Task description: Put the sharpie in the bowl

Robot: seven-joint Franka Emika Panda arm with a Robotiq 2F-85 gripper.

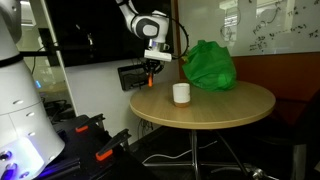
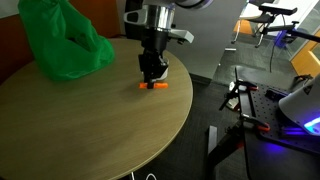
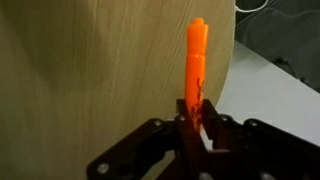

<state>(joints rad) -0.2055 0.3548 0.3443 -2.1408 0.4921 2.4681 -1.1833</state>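
The arm reaches down over the round wooden counter (image 2: 90, 130), close to its edge. The tool (image 2: 152, 74) points down at a slant, and its tip sits well above the wood. In the wrist view the two dark fingers (image 3: 208, 122) press against either side of the near end of an orange marker (image 3: 196, 60), so the tool is clenched on the marker. The rest of the marker runs away from the fingers across the wood grain, with its far tip close to the rim of the counter. The pale wall and dark floor (image 3: 285, 95) show beyond that rim.

In an exterior view the marker (image 2: 154, 86) appears as a short orange bar directly under the tool. It is raised clear of the wood.

A small white bowl (image 1: 181, 93) stands upright near the middle of the counter, well apart from the tool (image 1: 150, 72) and the marker. A crumpled green bag (image 1: 210, 65) lies just behind the bowl, toward the far side of the counter. In an exterior view the bag (image 2: 60, 45) fills the upper left, near the tool but not touching it.
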